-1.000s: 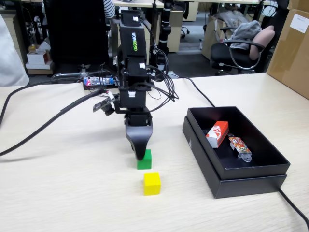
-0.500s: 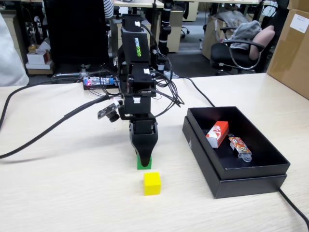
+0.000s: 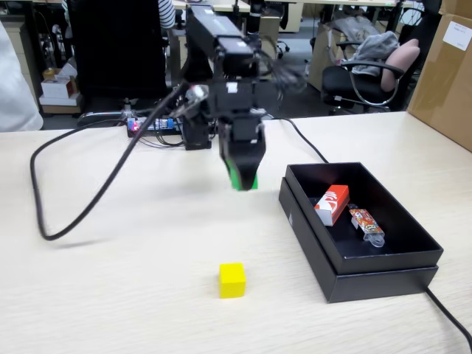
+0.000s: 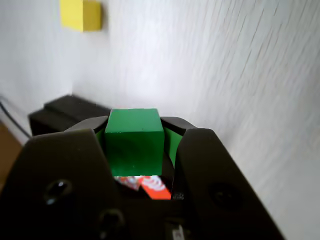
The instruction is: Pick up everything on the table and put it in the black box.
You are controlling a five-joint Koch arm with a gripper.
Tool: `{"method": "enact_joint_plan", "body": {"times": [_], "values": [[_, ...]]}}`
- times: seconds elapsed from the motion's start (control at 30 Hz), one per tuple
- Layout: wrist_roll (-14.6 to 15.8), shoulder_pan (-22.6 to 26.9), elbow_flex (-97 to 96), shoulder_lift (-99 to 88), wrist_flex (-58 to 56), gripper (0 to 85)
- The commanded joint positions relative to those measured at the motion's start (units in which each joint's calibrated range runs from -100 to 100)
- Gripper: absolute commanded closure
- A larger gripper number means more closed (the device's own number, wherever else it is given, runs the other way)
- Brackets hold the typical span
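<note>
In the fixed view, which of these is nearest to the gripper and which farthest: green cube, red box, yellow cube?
1. green cube: held in the gripper, above the table.
2. red box: inside the black box, to the right.
3. yellow cube: on the table, nearer the camera.

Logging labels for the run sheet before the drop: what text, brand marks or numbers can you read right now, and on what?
No text is legible in either view.
Red box in the black box: a white swoosh mark, no readable words.
Orange packet: printed pattern, too small to read.
White label on the brown carton at the fixed view's right edge: too small to read.
Green cube in the claw and yellow cube: no markings.
</note>
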Motion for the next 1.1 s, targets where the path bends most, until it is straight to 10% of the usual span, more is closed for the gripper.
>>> {"method": "enact_joint_plan", "body": {"times": [0.0, 0.23, 0.7, 0.87, 1.07], "values": [[2.0, 3.52, 2.82, -7.93, -2.18, 79.7], [6.11, 11.72, 10.07, -2.31, -2.18, 79.7], [7.52, 12.06, 18.96, 24.2, -0.54, 79.1], [7.47, 12.45, 14.42, 25.23, -0.11, 51.3], [7.28, 12.21, 13.88, 22.48, -0.19, 48.3]]}}
